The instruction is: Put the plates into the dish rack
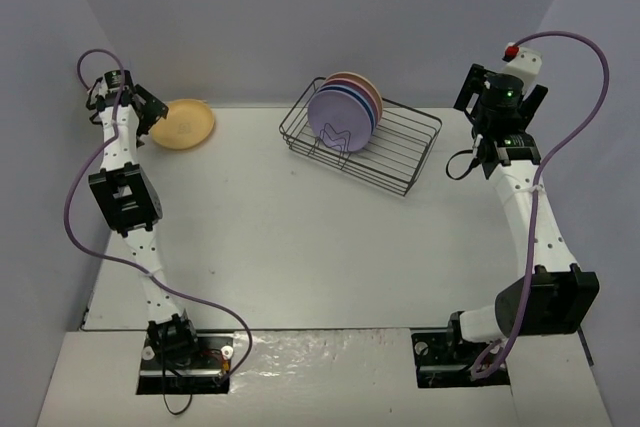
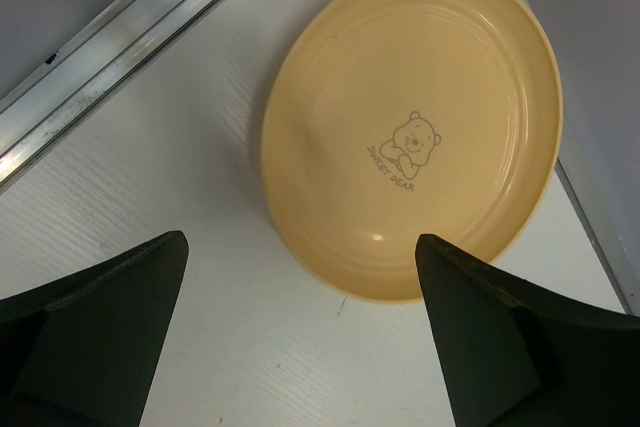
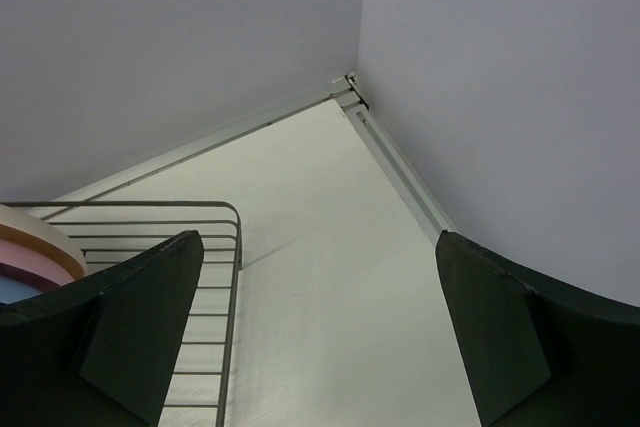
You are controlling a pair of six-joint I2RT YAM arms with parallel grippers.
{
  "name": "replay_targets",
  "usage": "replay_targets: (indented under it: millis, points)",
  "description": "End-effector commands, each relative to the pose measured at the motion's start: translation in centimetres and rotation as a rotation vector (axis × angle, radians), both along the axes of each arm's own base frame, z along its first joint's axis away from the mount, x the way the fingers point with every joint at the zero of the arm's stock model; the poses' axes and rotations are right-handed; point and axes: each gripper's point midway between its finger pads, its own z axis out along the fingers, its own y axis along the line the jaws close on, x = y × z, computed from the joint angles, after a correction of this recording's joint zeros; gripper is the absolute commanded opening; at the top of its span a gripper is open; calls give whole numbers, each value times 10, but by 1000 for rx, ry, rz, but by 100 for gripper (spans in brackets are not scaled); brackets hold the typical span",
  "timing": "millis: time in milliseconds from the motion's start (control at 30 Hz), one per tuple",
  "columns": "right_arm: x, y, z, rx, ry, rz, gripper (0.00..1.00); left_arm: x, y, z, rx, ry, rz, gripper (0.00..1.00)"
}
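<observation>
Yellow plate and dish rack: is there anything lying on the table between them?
Nothing: in the top view only bare white table separates the yellow plate from the dish rack.

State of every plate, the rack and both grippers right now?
dish rack: on the table, four plates at its left end.
lilac plate: upright in the rack, frontmost.
blue, pink and cream plates: upright behind it.
yellow plate: flat on the table, unracked.
left gripper: open above the yellow plate, empty.
right gripper: open, empty.
</observation>
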Motion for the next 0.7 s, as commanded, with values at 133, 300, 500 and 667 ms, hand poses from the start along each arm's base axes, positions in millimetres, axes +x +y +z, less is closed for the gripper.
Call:
replay_targets:
  millis: [133, 300, 500, 667]
  points:
    - [-11, -13, 37, 3, -122, -61, 100, 2, 18, 9, 51, -8, 81, 97]
    - [-12, -14, 37, 5, -127, -68, 100, 5, 15, -15, 33, 27, 64, 92]
    - [-13, -15, 36, 6, -125, -69, 100, 9, 13, -25, 22, 30, 55, 79]
    - [-17, -16, 37, 7, -128, -79, 100, 16, 12, -37, 33, 33, 32, 66]
